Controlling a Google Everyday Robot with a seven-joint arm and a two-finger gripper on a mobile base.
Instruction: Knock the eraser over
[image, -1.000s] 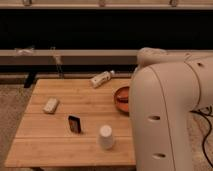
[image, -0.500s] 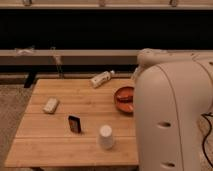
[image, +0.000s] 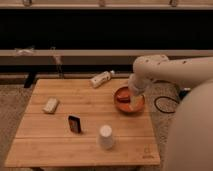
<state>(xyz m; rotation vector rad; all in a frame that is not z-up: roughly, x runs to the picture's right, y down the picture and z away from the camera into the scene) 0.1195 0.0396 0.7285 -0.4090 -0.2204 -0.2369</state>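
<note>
Gripper over the bowl, eraser standing across the table

The eraser (image: 75, 123) stands upright left of centre on the wooden table (image: 55, 146), with a white cup (image: 105, 137) near its right and a pale block (image: 50, 105) to its left. The gripper (image: 134, 101) hangs over the red bowl (image: 121, 106), well apart; whether it is open or closed cannot be told. A bottle (image: 101, 79) lies near the far edge

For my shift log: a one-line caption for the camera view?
Eraser stands upright on the table near the cup; the hand is over the bowl, apart from it.
</note>
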